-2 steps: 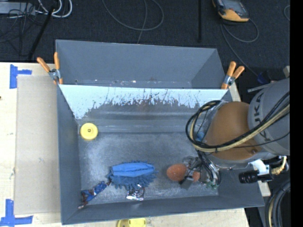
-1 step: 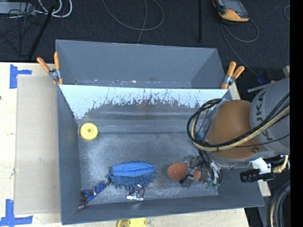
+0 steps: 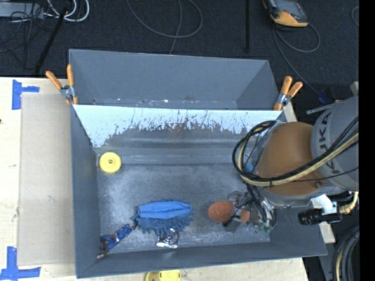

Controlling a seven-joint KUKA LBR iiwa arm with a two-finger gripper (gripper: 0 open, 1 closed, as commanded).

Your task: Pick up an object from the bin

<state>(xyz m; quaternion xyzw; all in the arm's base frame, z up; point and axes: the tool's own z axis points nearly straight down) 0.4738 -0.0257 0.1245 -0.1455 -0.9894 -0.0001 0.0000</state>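
My gripper (image 3: 241, 214) is low in the bin's front right corner, under the arm's orange cover. A small brown rounded thing (image 3: 220, 211) lies on the floor right against the gripper's left side; whether it is between the fingers is hidden. A blue brush-like thing (image 3: 163, 211) with a fringed edge lies to the left of it, at the front middle. A small shiny metal piece (image 3: 167, 239) sits just in front of the blue thing.
A yellow disc (image 3: 110, 163) rests at the bin's left wall. A thin dark blue and red item (image 3: 114, 237) lies in the front left corner. The arm with its cables covers the bin's right side.
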